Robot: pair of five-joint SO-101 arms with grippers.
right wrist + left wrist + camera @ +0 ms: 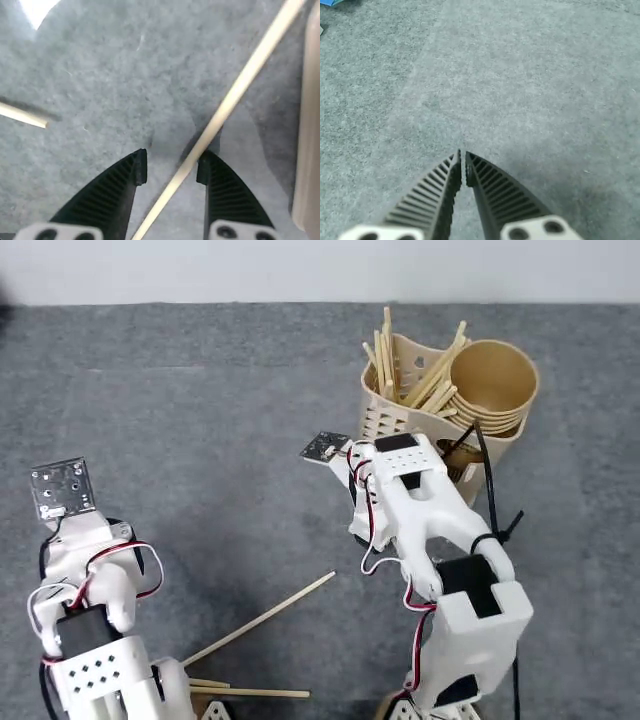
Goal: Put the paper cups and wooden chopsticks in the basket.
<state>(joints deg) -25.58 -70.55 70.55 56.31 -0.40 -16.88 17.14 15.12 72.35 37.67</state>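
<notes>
Beside tan plastic basket [385,422]: right gripper [170,167], jaws apart astride pale wooden chopstick [240,85]. Far from basket: left gripper [463,167], pinched together, empty. Inside basket: stacked tan paper cups [495,390], more chopsticks [432,378]

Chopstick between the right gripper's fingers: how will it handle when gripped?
The chopstick looks like thin, straight wood, so probably stiff and very light. Lying slanted across the open right gripper, it may pivot when pinched. The fuzzy grey mat should keep it from rolling.
</notes>
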